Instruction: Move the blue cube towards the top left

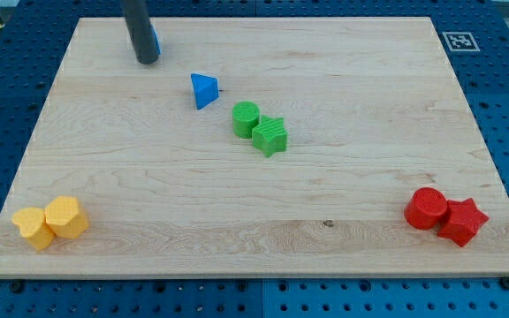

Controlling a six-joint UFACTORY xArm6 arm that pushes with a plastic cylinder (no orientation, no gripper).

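The blue cube (155,39) is near the board's top left, almost wholly hidden behind my dark rod; only a blue sliver shows at the rod's right side. My tip (147,60) rests on the board just below and left of the cube, touching or nearly touching it. A blue triangular block (204,90) lies to the lower right of the tip, apart from it.
A green cylinder (246,118) and a green star block (270,136) touch each other near the middle. Two yellow blocks (51,222) sit at the bottom left. A red cylinder (428,208) and red star (463,221) sit at the bottom right. The wooden board (325,53) has blue pegboard around it.
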